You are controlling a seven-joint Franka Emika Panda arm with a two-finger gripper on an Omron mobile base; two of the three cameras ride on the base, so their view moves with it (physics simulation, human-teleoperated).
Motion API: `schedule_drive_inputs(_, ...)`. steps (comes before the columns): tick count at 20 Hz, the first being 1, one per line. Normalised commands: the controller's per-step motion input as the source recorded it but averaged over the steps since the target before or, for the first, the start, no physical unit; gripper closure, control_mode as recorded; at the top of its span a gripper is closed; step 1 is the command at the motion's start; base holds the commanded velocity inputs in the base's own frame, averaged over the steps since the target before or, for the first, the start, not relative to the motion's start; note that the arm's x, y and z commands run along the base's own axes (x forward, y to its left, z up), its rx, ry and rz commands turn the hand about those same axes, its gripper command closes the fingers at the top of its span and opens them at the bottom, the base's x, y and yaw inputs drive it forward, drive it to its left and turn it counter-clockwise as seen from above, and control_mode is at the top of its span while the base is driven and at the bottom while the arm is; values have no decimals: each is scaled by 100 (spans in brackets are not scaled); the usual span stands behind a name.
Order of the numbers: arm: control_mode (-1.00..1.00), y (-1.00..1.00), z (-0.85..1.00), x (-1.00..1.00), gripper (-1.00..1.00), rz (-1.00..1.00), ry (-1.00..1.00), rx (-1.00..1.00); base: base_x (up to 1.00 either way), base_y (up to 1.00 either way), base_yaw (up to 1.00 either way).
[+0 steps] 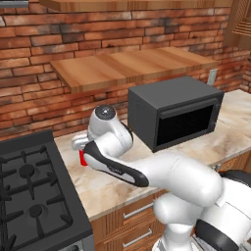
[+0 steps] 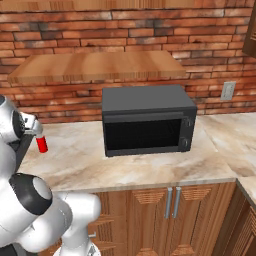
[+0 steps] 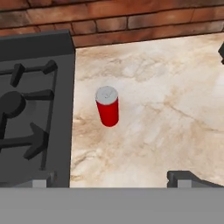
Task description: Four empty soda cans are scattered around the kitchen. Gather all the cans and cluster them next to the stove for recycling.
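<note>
A single red soda can (image 3: 107,106) stands upright on the marble counter (image 3: 166,109), just beside the right edge of the black stove (image 3: 35,109) and clear of it. The fingers (image 3: 116,180) hang above the can, spread wide apart and holding nothing — one dark tip (image 3: 186,178) shows over the counter, the other over the stove's edge. From the right base view the can (image 2: 42,144) sits by the arm, well left of the microwave (image 2: 147,120).
</note>
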Motion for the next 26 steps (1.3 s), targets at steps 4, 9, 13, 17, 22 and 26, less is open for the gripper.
schedule_drive_inputs(4, -100, -20, 19, -47, -100, 0, 0, 1, 0, 0, 0)
schedule_drive_inputs(9, -100, -33, 20, -27, -100, 0, 0, 0, 0, 0, 0)
schedule_drive_inputs(13, -100, -50, 20, -19, -100, 0, 0, 0, 0, 0, 0)
schedule_drive_inputs(17, -100, -52, 15, -26, -100, 0, 0, 0, 0, 0, 0)
schedule_drive_inputs(22, -100, -50, 14, -32, -100, 0, 0, 0, 0, 0, 0)
schedule_drive_inputs(26, -100, -50, 12, -27, -100, 0, 0, 0, 0, 0, 0)
